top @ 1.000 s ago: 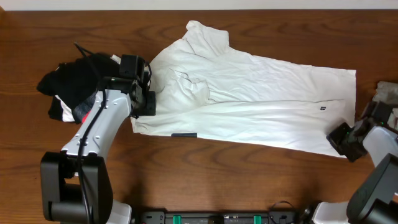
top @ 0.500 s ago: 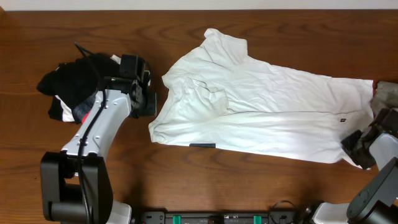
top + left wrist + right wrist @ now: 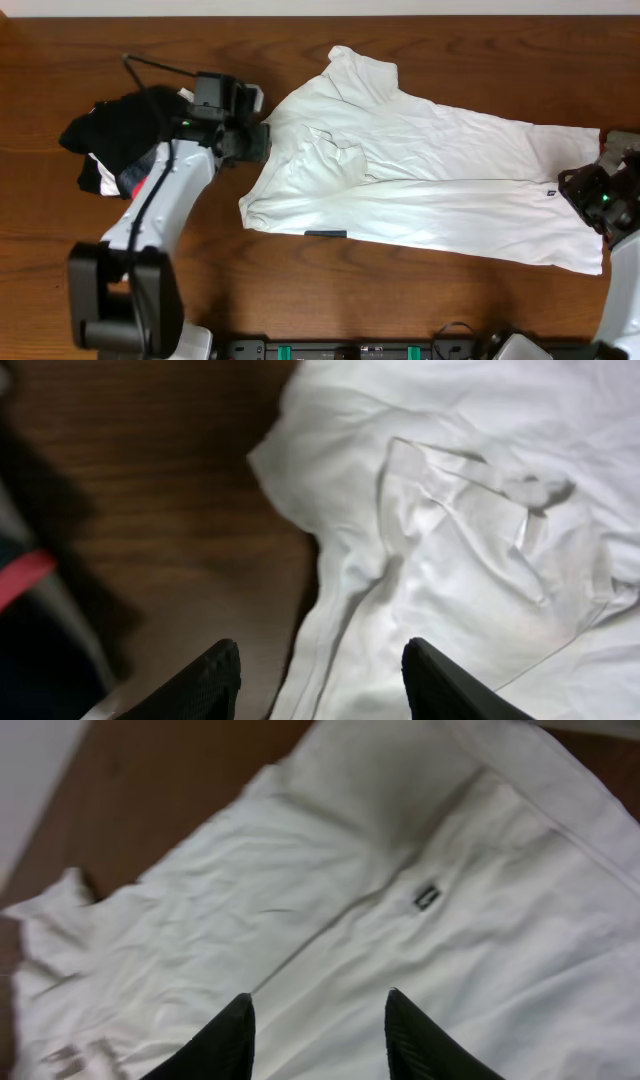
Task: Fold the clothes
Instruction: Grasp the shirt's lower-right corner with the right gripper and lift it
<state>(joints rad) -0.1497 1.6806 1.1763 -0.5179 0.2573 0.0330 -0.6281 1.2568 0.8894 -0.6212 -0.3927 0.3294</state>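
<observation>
A white shirt (image 3: 420, 170) lies spread across the middle and right of the wooden table, collar end to the left, hem to the right. My left gripper (image 3: 258, 142) is open and hovers at the shirt's left edge by the crumpled collar (image 3: 470, 500); its fingers (image 3: 318, 672) straddle the cloth's edge. My right gripper (image 3: 585, 195) is open above the shirt's right end, near a small dark label (image 3: 427, 897); nothing is between its fingers (image 3: 318, 1020).
A heap of dark clothes (image 3: 120, 140) with white and red bits lies at the far left, beside my left arm. A grey item (image 3: 622, 145) shows at the right edge. A small dark tag (image 3: 322, 234) sits at the shirt's front edge.
The shirt slid right about a second ago and now lies still. My left gripper has moved up and right to the collar. My right gripper has lifted off the hem corner and moved up.
</observation>
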